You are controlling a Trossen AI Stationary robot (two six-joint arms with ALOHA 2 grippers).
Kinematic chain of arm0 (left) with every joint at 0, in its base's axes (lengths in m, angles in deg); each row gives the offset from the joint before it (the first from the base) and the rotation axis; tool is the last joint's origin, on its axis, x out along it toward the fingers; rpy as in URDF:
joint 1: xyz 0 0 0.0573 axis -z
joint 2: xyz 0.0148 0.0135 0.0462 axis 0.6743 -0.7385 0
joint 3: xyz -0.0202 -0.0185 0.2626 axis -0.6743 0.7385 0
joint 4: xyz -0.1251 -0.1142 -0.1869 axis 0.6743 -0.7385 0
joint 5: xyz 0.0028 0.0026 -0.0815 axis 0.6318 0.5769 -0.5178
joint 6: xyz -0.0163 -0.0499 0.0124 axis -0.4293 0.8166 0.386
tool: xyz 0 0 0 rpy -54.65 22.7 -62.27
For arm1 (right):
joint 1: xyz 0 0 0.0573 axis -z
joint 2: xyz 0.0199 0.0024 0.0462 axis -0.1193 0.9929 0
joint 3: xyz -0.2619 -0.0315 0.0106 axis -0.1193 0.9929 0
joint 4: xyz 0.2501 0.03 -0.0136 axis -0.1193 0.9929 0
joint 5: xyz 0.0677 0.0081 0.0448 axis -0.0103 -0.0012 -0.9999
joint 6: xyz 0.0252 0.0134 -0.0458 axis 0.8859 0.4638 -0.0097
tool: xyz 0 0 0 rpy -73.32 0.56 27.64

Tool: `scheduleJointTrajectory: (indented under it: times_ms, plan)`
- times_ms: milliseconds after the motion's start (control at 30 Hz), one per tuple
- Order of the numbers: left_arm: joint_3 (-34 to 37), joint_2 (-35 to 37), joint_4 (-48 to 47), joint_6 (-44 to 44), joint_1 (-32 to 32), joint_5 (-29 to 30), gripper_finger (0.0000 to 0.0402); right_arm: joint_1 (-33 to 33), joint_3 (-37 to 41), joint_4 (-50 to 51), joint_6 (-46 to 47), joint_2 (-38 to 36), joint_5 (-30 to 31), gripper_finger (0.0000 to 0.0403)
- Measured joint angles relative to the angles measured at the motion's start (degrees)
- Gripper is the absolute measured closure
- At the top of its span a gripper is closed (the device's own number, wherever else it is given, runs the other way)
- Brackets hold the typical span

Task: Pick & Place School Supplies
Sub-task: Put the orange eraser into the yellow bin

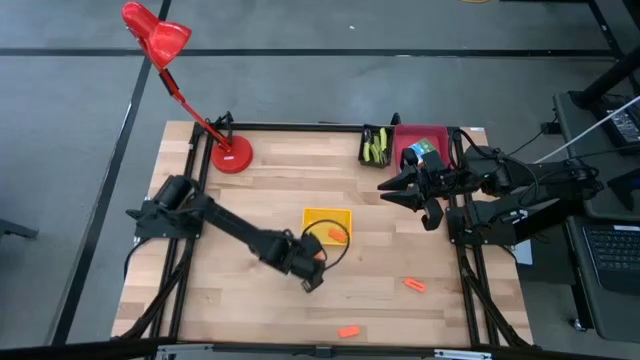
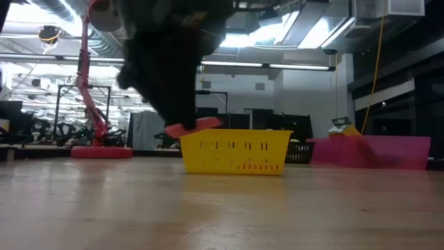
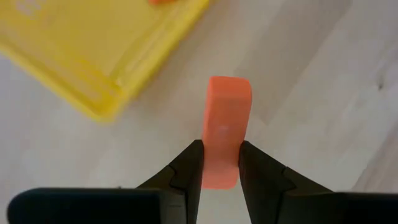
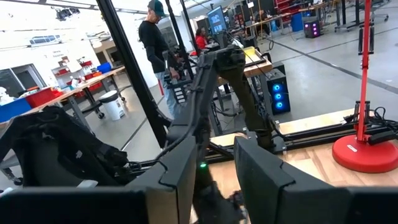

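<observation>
My left gripper (image 1: 312, 256) is shut on a small orange piece (image 3: 225, 134) just off the near left corner of the yellow tray (image 1: 327, 218). A second orange piece (image 1: 336, 235) lies inside that tray. Two more orange pieces (image 1: 414, 285) (image 1: 348, 331) lie on the table toward its near edge. My right gripper (image 1: 403, 190) hovers only slightly open at the table's right side, beside the red bin (image 1: 405, 135), which holds a printed green-blue box (image 1: 425, 150). Yellow-green-handled tools (image 1: 376, 148) stand in the black bin next to it. My left gripper pinches the orange piece between its two fingertips (image 3: 193, 163), on the piece's two long flat sides near one end (image 3: 221, 174). The other end sticks out past the fingertips. In the low view the orange piece (image 2: 195, 126) is lifted clear, at about the tray rim's height.
A red desk lamp stands with its base (image 1: 231, 155) at the far left of the table, its head reaching beyond the far edge. Black frame rails (image 1: 300, 127) run along the table's sides. Bare wood (image 1: 230, 300) lies near and left of the yellow tray. A person (image 4: 152, 43) stands in the room behind.
</observation>
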Motion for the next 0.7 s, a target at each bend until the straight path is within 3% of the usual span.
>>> scheduleJointTrajectory:
  times_ms: [300, 700]
  plan:
    - [0.0, 1.58, 0.42, -13.71, -8.21, -3.86, 0.0311, -0.02, 0.0, 0.2, -0.71, -0.03, -0.78, 0.0289]
    - [-0.02, 4.08, 1.73, -19.76, -14.49, -6.49, 0.0311, 0.15, -0.04, 1.07, -1.34, -0.9, -1.78, 0.0289]
